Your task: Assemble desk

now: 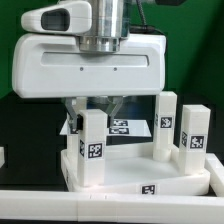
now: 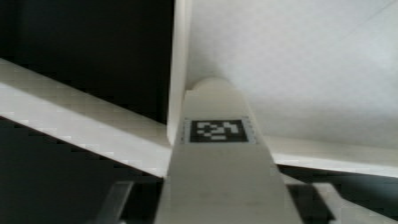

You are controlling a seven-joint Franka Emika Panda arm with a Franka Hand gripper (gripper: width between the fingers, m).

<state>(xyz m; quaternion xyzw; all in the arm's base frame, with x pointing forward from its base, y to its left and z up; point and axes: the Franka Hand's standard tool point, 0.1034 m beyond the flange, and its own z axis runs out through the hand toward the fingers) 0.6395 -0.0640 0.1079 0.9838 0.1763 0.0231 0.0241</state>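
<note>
The white tabletop (image 1: 130, 172) lies flat in the exterior view with two white tagged legs (image 1: 165, 125) (image 1: 193, 138) standing upright on its right side. My gripper (image 1: 93, 112) is closing on the top of a third white leg (image 1: 92, 150), which stands upright at the tabletop's near left corner. In the wrist view this leg (image 2: 221, 150) runs away from my gripper (image 2: 221, 200) with its tag facing the camera. Its far end meets the tabletop (image 2: 302, 70) at a corner by the raised rim (image 2: 71, 110). The fingers (image 2: 121, 200) flank the leg.
The marker board (image 1: 125, 127) lies on the dark table behind the tabletop. A long white bar (image 1: 60, 207) runs across the front of the exterior view. A small white piece (image 1: 3, 158) shows at the exterior view's left edge.
</note>
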